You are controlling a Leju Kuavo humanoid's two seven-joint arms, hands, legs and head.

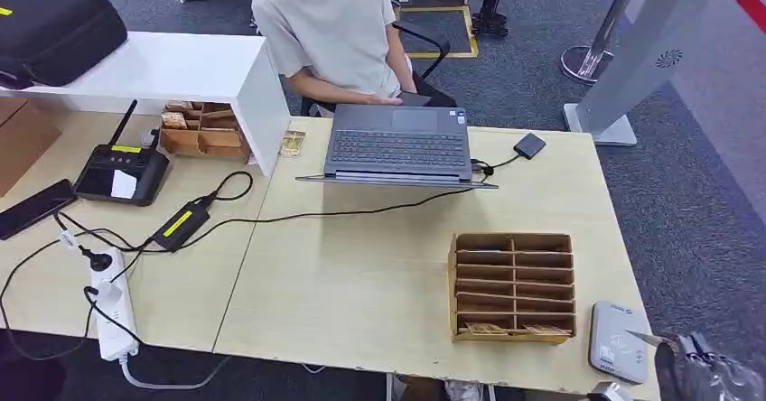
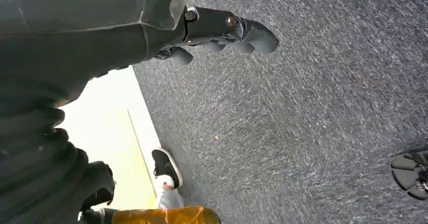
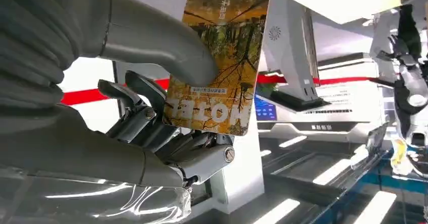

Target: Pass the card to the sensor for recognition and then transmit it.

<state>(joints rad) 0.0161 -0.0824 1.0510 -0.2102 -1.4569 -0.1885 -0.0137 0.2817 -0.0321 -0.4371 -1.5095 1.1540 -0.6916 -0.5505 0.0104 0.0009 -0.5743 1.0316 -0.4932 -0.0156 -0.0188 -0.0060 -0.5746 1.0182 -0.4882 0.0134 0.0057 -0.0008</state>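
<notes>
While the right hand (image 3: pixel 166 128) pinches an autumn-coloured rectangular card printed with trees and pale lettering (image 3: pixel 222 57) between its thick grey thumb and its darker fingers (image 3: pixel 146 118), the head view shows that same hand low at the near right corner of the pale wooden worktop (image 1: pixel 361 275), just beside a small white-grey rounded card sensor (image 1: pixel 617 340) lying flat there. Next to the sensor, further in from the worktop's right edge, stands a brown cardboard organiser with many slots (image 1: pixel 513 285), a few cards lying in its nearest row. Farther back sits an open grey laptop (image 1: pixel 397 144), a black cable running from it to a small black box (image 1: pixel 529 144), and behind the laptop a person in a light short-sleeved shirt (image 1: pixel 330 22) is seated. To the left lie a white power strip (image 1: pixel 113 315), a black charger brick with a yellow label (image 1: pixel 182 223), a black radio unit with an antenna (image 1: pixel 120 171) and a second brown cardboard tray (image 1: pixel 203 130). The left hand (image 2: pixel 222 30) hangs over grey carpet (image 2: pixel 313 98), its fingers stretched out open and holding nothing.
</notes>
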